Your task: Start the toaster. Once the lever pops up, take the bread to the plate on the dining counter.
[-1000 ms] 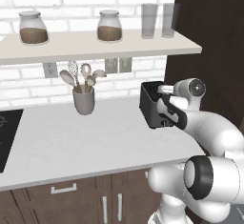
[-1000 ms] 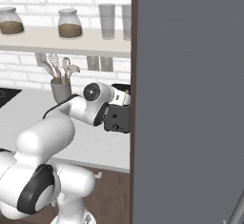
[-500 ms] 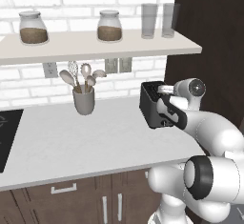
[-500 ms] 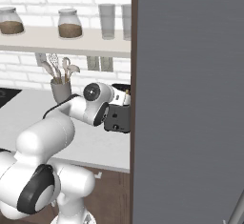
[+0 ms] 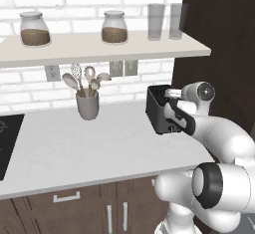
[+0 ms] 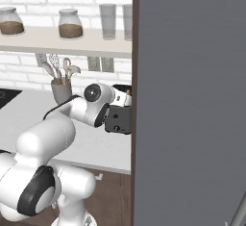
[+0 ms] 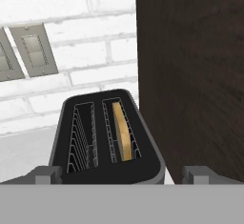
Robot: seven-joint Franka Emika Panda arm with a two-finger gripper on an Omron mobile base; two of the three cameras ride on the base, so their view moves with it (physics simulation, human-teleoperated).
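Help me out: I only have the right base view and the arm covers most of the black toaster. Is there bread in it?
Observer: Yes. In the hand view a pale beige bread slice stands in one slot of the boxy black toaster; the other slot is empty.
Operator: Are the jaws open?
Observer: Open. The two grey fingertips stand wide apart, one on either side of the toaster's near end, gripping nothing.
Operator: What's on the toaster's far side?
Observer: In the left base view, a grey utensil cup with spoons and a whisk stands apart from it on the pale worktop.
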